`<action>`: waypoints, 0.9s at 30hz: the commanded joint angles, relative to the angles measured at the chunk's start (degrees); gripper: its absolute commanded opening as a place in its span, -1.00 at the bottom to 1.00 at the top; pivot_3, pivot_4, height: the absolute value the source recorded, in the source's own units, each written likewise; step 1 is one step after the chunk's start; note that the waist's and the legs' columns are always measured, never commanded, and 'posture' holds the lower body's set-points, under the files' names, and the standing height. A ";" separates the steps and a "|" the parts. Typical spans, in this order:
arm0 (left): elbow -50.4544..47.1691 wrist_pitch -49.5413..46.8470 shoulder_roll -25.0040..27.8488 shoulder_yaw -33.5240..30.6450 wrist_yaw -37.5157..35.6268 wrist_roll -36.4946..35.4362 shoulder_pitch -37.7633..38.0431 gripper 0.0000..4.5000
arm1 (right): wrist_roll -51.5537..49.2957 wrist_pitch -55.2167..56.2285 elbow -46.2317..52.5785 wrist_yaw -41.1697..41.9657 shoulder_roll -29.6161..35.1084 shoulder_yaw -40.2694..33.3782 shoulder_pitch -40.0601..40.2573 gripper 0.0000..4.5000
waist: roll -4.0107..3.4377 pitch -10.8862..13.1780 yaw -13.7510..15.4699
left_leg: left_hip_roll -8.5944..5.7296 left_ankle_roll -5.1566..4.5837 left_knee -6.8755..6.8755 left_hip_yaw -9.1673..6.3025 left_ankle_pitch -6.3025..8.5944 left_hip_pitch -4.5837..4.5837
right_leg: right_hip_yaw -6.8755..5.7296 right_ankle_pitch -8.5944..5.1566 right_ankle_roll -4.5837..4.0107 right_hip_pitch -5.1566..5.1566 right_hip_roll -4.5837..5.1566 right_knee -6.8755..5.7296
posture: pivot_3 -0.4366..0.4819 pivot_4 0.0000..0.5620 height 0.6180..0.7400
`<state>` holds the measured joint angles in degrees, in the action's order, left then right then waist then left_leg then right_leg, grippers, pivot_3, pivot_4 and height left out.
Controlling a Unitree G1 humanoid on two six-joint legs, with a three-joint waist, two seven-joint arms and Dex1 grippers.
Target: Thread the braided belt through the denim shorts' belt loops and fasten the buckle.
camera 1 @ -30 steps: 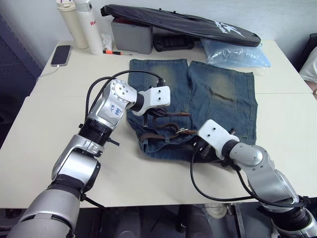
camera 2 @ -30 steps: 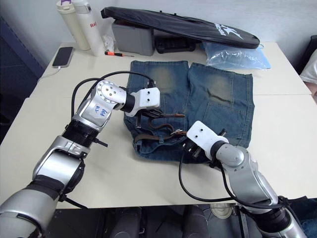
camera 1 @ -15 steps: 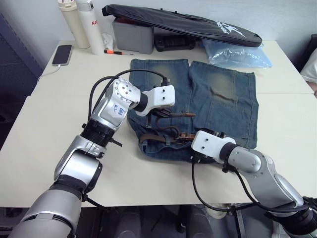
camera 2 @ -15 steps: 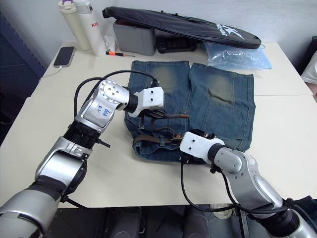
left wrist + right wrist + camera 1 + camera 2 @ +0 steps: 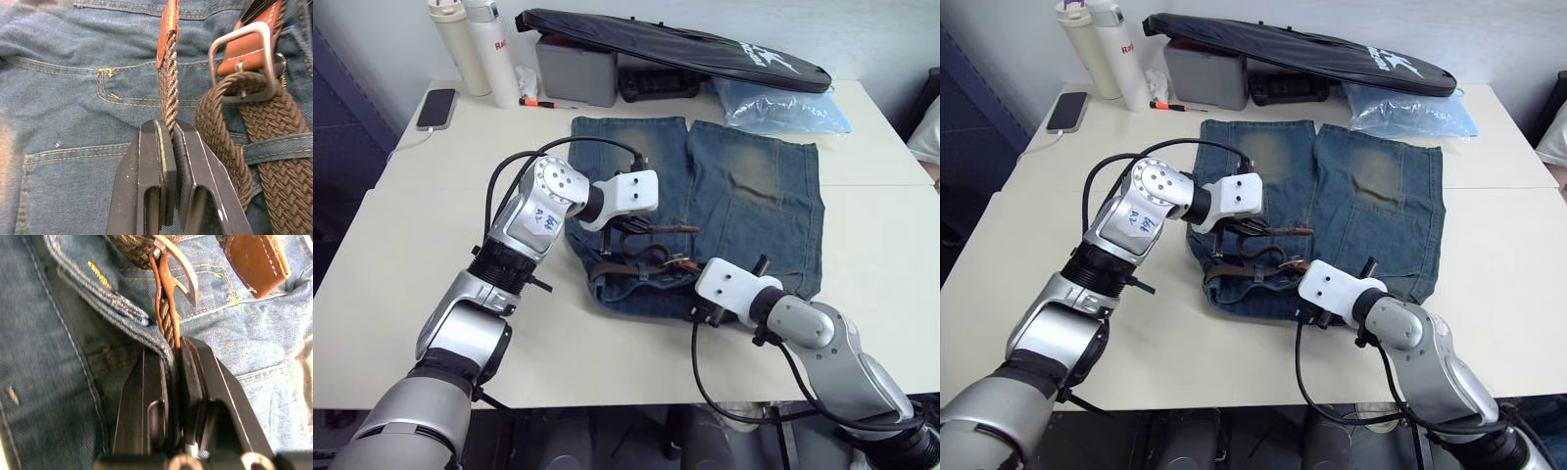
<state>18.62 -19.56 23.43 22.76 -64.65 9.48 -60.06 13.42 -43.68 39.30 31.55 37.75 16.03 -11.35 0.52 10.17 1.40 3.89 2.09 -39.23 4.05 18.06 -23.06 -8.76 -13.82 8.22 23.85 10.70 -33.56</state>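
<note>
Left claw [image 5: 166, 129] clamped braided belt [image 5: 168, 93] tail; tail axis ran straight ahead from the claw, beside buckle [image 5: 243, 61]. Right claw [image 5: 173, 360] clamped the belt beside the buckle, on denim shorts [image 5: 754, 196] waistband, bench [image 5: 431, 294] centre.

A plain office or lab room. Pale tables [image 5: 401, 284] are pushed together against a bare wall. They carry a phone [image 5: 433, 108], bottles [image 5: 492, 49], a grey box [image 5: 574, 70] and a black bag [image 5: 675, 44].
</note>
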 commanded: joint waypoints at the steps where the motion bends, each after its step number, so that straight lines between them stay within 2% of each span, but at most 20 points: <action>1: -0.42 2.32 0.24 0.86 -0.28 0.63 -0.57 -1.00 | 0.66 -1.72 1.51 -1.03 -0.65 -2.25 -1.72 -0.98 | 0.00 0.00 0.02 | 0.00 0.00 0.00 0.00 0.00 0.00 | 0.00 0.00 0.00 0.00 0.00 0.00 | -0.05 -0.47 1.00; 17: 8.34 18.25 4.30 1.20 -2.92 2.24 -3.12 -1.00 | 1.60 -4.61 1.21 -0.83 -0.97 0.53 -2.09 -0.98 | 0.00 0.00 -0.02 | 0.00 0.00 0.00 0.00 0.00 0.00 | 0.00 0.00 0.00 0.00 0.00 -0.01 | -0.05 -0.47 1.00; 27: 9.15 24.74 3.15 -0.06 -3.33 0.59 -3.05 -1.00 | 1.71 -4.60 1.03 -0.52 -0.80 0.76 -2.39 -0.98 | 0.00 0.00 -0.04 | 0.00 0.00 0.00 0.00 0.00 0.00 | 0.00 0.00 0.00 0.00 0.00 -0.01 | -0.05 -0.47 1.00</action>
<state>27.85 3.42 26.75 23.89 -68.24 10.90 -61.75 14.11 -48.60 39.24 31.43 36.36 17.28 -12.95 0.51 10.17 1.36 3.89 2.09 -39.22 4.05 18.06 -23.06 -8.76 -13.83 8.22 23.85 10.70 -33.57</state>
